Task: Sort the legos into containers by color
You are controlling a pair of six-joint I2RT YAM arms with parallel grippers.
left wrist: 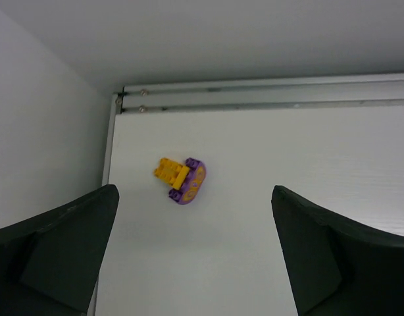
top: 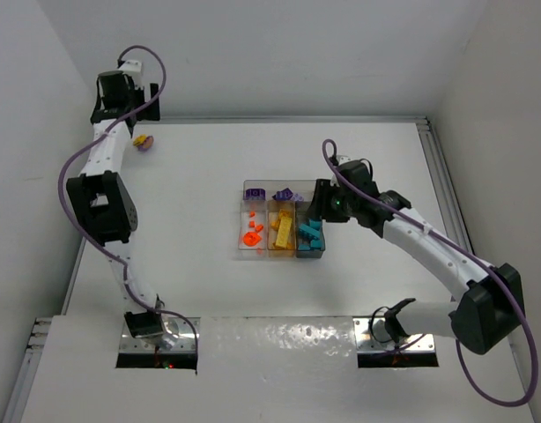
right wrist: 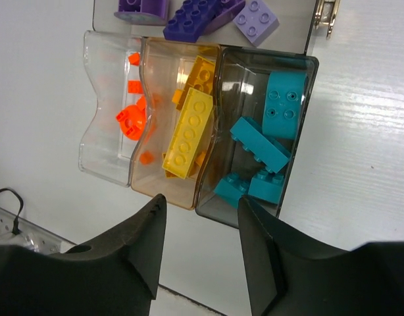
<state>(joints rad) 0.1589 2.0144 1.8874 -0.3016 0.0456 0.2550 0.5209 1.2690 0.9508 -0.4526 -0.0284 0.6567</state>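
Note:
The clear tray (top: 239, 250) of containers sits mid-table. Its orange legos (right wrist: 131, 122) lie in the left bin, yellow legos (right wrist: 189, 135) in the middle bin and teal legos (right wrist: 260, 143) in the right bin. Purple legos (right wrist: 203, 13) fill the long narrow bin behind them. A joined yellow and purple lego (left wrist: 180, 179) lies alone near the far left corner (top: 144, 142). My left gripper (left wrist: 195, 197) hovers open just short of it, holding nothing. My right gripper (right wrist: 201, 203) hangs above the tray's right side by the teal bin, open with a narrow, empty gap.
A metal rail (left wrist: 268, 92) runs along the table's far edge, with white walls close behind it and to the left (left wrist: 37, 131). The right arm's purple cable (top: 517, 352) loops on the right. Cable and base plates (right wrist: 11, 224) lie at the near edge.

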